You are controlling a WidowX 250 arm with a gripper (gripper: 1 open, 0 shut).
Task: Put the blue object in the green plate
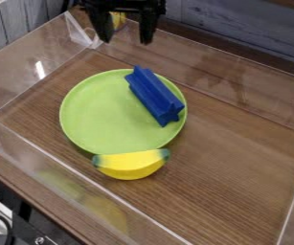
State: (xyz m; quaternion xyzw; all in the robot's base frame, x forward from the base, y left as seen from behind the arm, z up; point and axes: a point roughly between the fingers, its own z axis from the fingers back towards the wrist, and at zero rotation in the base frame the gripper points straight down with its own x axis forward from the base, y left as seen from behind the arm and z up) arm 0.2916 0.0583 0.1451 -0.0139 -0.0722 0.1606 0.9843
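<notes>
Already we see the blue object (154, 95) lying on the right-hand side of the green plate (98, 115). Our gripper (124, 31) hangs at the top of the view with its fingers spread wide and nothing between them. We judge the block stiff, light and probably smooth-sided, so we would pinch it across its narrow width, near the middle of its length. A yellow rounded object (132, 164) sits against the plate's near rim.
</notes>
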